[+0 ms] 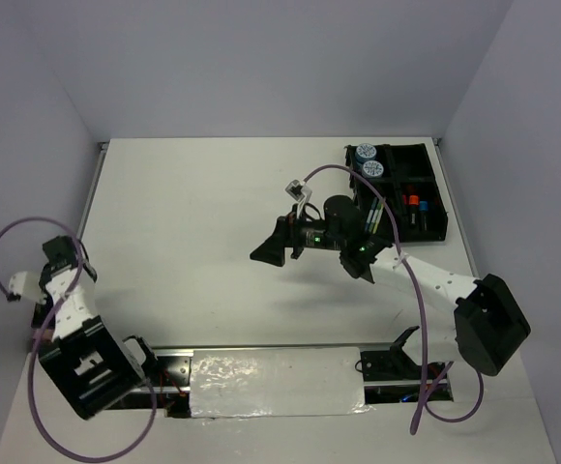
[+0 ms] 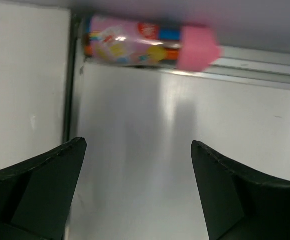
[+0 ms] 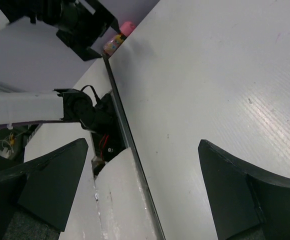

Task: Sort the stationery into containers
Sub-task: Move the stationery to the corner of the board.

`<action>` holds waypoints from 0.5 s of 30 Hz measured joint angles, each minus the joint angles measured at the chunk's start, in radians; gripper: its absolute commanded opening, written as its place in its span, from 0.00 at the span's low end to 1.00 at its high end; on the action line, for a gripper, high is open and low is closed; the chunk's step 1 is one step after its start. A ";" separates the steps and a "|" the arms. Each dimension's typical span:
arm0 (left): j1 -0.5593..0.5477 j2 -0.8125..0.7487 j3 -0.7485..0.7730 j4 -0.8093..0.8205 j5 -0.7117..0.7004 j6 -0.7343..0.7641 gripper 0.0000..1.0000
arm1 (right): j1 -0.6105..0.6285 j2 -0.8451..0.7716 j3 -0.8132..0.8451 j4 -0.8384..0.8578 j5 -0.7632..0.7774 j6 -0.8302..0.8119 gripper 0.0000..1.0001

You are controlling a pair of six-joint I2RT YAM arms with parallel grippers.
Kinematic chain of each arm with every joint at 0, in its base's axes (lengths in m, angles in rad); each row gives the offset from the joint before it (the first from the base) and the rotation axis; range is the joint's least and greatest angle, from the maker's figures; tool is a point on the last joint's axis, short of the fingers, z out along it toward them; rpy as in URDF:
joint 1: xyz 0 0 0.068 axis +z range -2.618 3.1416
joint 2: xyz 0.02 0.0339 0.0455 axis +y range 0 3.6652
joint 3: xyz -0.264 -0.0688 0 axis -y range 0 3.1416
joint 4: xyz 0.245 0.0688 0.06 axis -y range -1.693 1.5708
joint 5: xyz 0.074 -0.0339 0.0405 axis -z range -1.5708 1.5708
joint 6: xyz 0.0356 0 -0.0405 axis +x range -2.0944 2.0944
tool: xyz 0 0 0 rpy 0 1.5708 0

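Left table edge: the pink bottle (image 2: pixel 150 42) lies on its side along a metal rail (image 2: pixel 265 62), cap to the right in my left wrist view.
Left gripper (image 2: pixel 137 147): fingers spread wide with nothing between them. The bottle is ahead of the tips, untouched.
Right gripper (image 3: pixel 142 145): also spread and empty, hanging over the bare table (image 3: pixel 225 75) well away from the bottle.
Handling (my estimate): a small plastic bottle, probably light and stiff. The glossy printed wrap looks slick, and the round body should roll if nudged.
Hold: across the body at mid-length. I would not take the cap, which may slip or twist.
Obstruction: the rail sits tight behind the bottle, leaving little room for a far finger. I may have to take it end to end or draw it clear first.
Organiser tray (image 1: pixel 442 208): far right corner, well apart from the bottle.
Tray contents: patterned tubs (image 1: pixel 364 153) in one compartment, highlighters (image 1: pixel 411 203) in another.
Route: the right arm (image 1: pixel 435 280) reaches past the tray's near side and could block a carry across.
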 measured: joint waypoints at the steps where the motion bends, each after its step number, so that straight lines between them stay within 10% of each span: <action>1: 0.048 -0.031 -0.049 0.034 0.037 0.021 0.97 | 0.000 -0.006 -0.002 -0.002 0.000 0.000 1.00; 11: 0.266 -0.183 -0.232 0.323 0.338 0.230 0.83 | 0.000 -0.093 -0.006 -0.006 0.000 -0.005 1.00; 12: 0.266 -0.183 -0.232 0.341 0.341 0.238 0.99 | 0.000 -0.098 -0.007 -0.006 0.000 -0.005 1.00; 15: 0.270 -0.157 -0.232 0.405 0.380 0.294 0.99 | 0.000 -0.109 -0.016 -0.006 -0.001 -0.004 1.00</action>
